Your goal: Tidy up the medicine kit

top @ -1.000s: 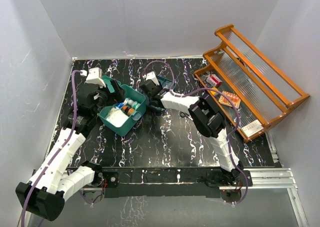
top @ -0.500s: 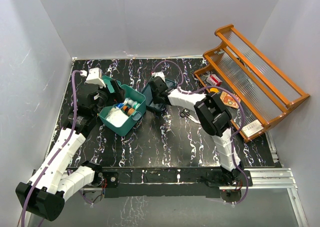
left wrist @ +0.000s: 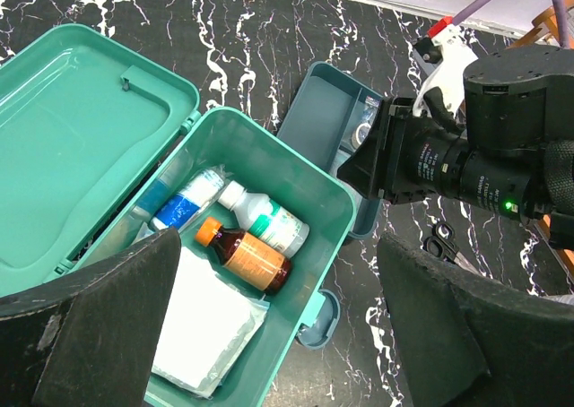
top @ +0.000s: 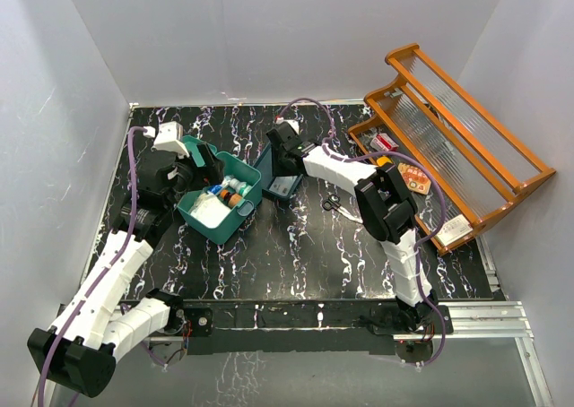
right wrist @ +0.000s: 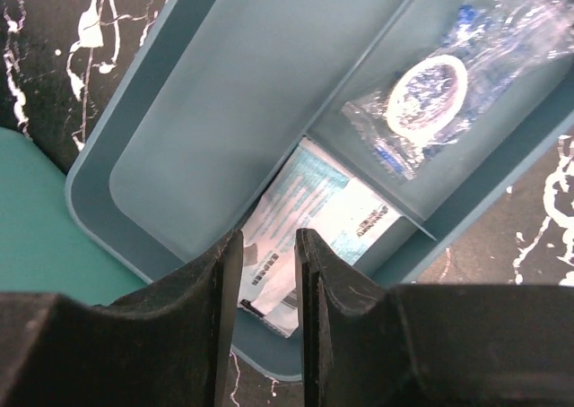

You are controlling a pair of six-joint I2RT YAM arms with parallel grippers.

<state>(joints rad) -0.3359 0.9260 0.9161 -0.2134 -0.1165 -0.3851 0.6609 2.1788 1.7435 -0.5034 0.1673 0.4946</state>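
The open medicine kit point(top: 244, 217) sits below my left end effector point(left wrist: 278, 246), whose fingers are spread wide. Just right of the kit, my nearer right end effector point(right wrist: 267, 246) points into the divided tray point(right wrist: 224, 93), jaws nearly together above a paper packet point(right wrist: 309, 205). I cannot tell if it grips.

I count two end effectors of my own, the left end effector point(left wrist: 278, 250) and the right end effector point(right wrist: 267, 264). On the tabletop point(top: 296, 255) there is one medicine kit point(left wrist: 316, 262), one divided tray point(right wrist: 260, 93), one orange rack point(top: 466, 147) and one pair of scissors point(top: 332, 203). The kit holds three bottles, a white bottle point(left wrist: 266, 219), an amber bottle point(left wrist: 244, 253) and a blue-labelled bottle point(left wrist: 184, 208), plus one white packet point(left wrist: 208, 326). The tray holds two items: one clear packet point(right wrist: 439, 84) and one sachet point(right wrist: 309, 219). On the rack I make out four: one red-and-white box point(top: 384, 143), one yellow round item, one orange blister pack point(top: 414, 179) and one white carton point(top: 453, 228).
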